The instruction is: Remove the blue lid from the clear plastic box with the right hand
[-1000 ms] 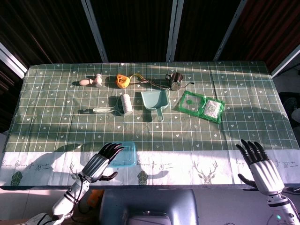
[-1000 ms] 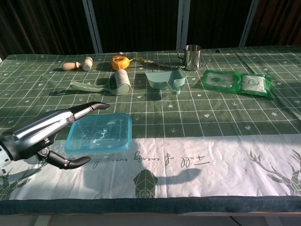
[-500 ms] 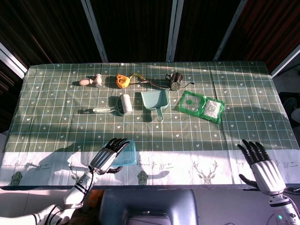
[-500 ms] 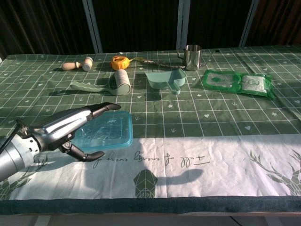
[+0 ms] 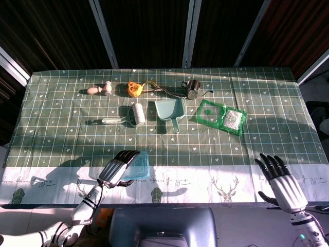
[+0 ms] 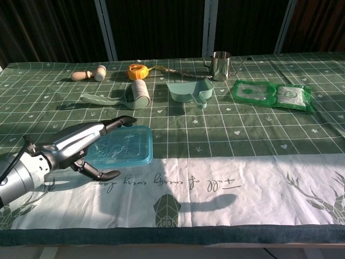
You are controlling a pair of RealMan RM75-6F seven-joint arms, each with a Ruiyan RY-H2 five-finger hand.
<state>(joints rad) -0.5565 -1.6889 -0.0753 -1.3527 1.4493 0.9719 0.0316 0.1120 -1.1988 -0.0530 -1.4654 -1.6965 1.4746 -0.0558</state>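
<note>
The clear plastic box point(image 5: 141, 165) point(image 6: 128, 156) with its blue lid point(image 6: 128, 141) sits near the front left of the table, where the green cloth meets the white border. My left hand point(image 5: 118, 169) point(image 6: 81, 141) reaches over the lid's left part with fingers stretched out; its thumb hangs in front of the box, off it. My right hand point(image 5: 277, 177) hovers far to the right at the table's near edge, fingers spread, holding nothing. It shows only in the head view.
Further back lie a lint roller point(image 5: 136, 114) point(image 6: 139, 93), a teal dustpan point(image 5: 170, 110) point(image 6: 190, 90), a steel cup point(image 5: 192, 89) point(image 6: 220, 65), a green packet point(image 5: 221, 117) point(image 6: 272, 95), a yellow roll point(image 5: 134, 88) and a wooden piece point(image 5: 100, 89).
My left hand slid right and forward over the lid, and the box shifted slightly away from the table's edge. My right hand moved slightly left.
</note>
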